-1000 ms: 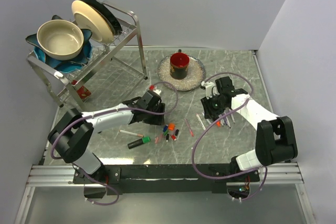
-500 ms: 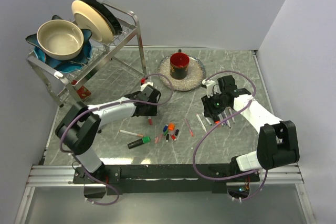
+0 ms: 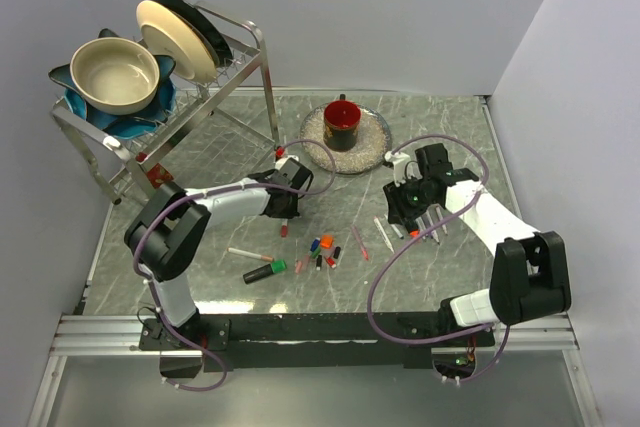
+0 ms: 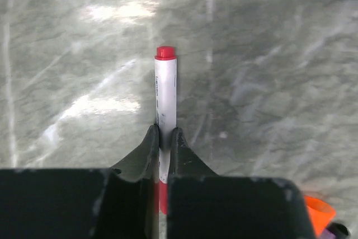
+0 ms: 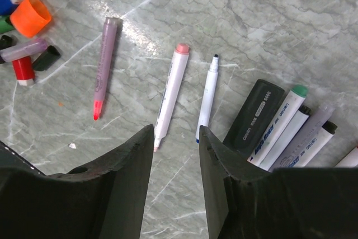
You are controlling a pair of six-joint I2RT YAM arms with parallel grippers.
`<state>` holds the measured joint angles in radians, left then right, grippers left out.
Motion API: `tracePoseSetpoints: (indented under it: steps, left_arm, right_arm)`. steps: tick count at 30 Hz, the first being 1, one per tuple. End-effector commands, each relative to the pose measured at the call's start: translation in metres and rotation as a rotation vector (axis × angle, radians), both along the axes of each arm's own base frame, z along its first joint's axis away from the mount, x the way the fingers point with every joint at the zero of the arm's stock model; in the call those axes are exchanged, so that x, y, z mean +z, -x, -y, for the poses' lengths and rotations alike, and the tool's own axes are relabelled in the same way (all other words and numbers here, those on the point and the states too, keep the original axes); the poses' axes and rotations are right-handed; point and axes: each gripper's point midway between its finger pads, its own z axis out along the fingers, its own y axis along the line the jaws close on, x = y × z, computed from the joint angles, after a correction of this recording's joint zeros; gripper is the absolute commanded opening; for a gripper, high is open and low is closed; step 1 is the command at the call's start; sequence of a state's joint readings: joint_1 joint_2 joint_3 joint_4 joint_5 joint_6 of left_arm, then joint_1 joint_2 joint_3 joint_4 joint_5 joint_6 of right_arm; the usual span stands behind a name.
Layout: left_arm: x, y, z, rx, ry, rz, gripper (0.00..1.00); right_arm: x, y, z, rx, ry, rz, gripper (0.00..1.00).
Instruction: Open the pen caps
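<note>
Since a second ago the left arm has folded in toward its own side, and the left gripper has gone from gaping to clamped tight on a white pen; the right arm has hardly stirred. Nearest the bases lies a black marker with a green end. Just beyond it is the heap of loose caps, red, orange, green and dark ones lying together on the table.

A little farther on, the held pen is what matters. Its long axis runs straight out from the left fingers, in line with them, so one red tip pokes out ahead and free while more red shows sticking out behind the jaws (which of the two is the cap I cannot say from here). Any pull would have to go along that line, I reckon, and both ends have room around them.

The right gripper hangs well off to the right, jaws partly apart and holding nothing, over a pink-capped pen and an uncapped pen. The cap heap lies between the two hands. Farthest back stand a red mug and the dish rack, out of the way.
</note>
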<state>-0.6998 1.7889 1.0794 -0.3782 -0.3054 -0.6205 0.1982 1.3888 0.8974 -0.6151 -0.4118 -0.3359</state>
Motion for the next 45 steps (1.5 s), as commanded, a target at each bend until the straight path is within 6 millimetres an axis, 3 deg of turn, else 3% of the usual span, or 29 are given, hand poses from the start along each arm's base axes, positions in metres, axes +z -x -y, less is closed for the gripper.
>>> tracePoseSetpoints:
  steps: [1, 5, 7, 8, 11, 14, 15, 17, 22, 24, 31, 36, 45]
  left_arm:
    - [0.024, -0.006, 0.039, -0.116, 0.177, 0.060, 0.02]
    - [0.072, -0.010, 0.068, -0.212, 0.347, 0.168, 0.01]
    - [0.089, -0.002, 0.085, -0.269, 0.458, 0.178, 0.01]
    - [0.108, -0.004, 0.096, -0.299, 0.533, 0.231, 0.01]
    - [0.142, 0.010, 0.123, -0.405, 0.718, 0.243, 0.01]
    - [0.157, 0.030, 0.138, -0.508, 0.835, 0.219, 0.01]
    - [0.166, 0.030, 0.142, -0.518, 0.874, 0.248, 0.01]
    - [0.170, 0.035, 0.144, -0.525, 0.908, 0.257, 0.01]
    - [0.181, 0.041, 0.159, -0.541, 0.952, 0.287, 0.01]
    - [0.184, 0.043, 0.168, -0.550, 0.962, 0.285, 0.01]
    - [0.183, 0.052, 0.195, -0.593, 0.979, 0.255, 0.01]
    - [0.183, 0.057, 0.212, -0.613, 0.997, 0.242, 0.01]
    - [0.195, 0.060, 0.223, -0.630, 1.022, 0.247, 0.01]
  right_arm:
    - [0.030, -0.008, -0.010, 0.056, -0.063, 0.090, 0.45]
    - [0.044, 0.001, -0.028, 0.128, -0.172, 0.103, 0.46]
    - [0.056, 0.009, -0.042, 0.180, -0.260, 0.109, 0.46]
    - [0.060, 0.011, -0.045, 0.199, -0.285, 0.119, 0.46]
    - [0.080, 0.021, -0.059, 0.276, -0.384, 0.174, 0.47]
    - [0.102, 0.020, -0.067, 0.274, -0.490, 0.239, 0.50]
    - [0.107, 0.018, -0.067, 0.172, -0.543, 0.194, 0.50]
    - [0.118, 0.001, -0.061, 0.066, -0.599, 0.286, 0.52]
    - [0.143, -0.002, -0.057, -0.124, -0.822, 0.320, 0.71]
    - [0.145, 0.000, -0.059, -0.157, -0.869, 0.285, 0.72]
    - [0.132, -0.012, -0.058, -0.294, -0.900, 0.164, 0.70]
    - [0.128, -0.014, -0.056, -0.310, -0.896, 0.175, 0.62]
    - [0.118, -0.018, -0.055, -0.336, -0.888, 0.153, 0.50]
